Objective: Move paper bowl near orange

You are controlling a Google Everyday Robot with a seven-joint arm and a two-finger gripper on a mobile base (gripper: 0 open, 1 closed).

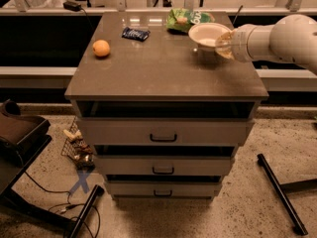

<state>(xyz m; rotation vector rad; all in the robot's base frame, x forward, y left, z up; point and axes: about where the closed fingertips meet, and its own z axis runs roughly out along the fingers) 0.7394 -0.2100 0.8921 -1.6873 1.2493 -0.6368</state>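
Clenched on right rim of round off-white paper bowl [207, 32], upper right of frame | two-finger gripper [224, 44] on white arm, entering from right edge | bowl held just clear of brown cabinet top [163, 71], shadow beneath, just beside green snack bag [184, 19] | small round orange fruit [101, 48] well apart, upper left | dark blue packet [135, 33] top centre

paper bowl [207, 32]: off-white, upright, held raised at right rear
orange [101, 48]: round, resting far left, well apart
gripper [223, 42]: clamped on paper bowl's right rim
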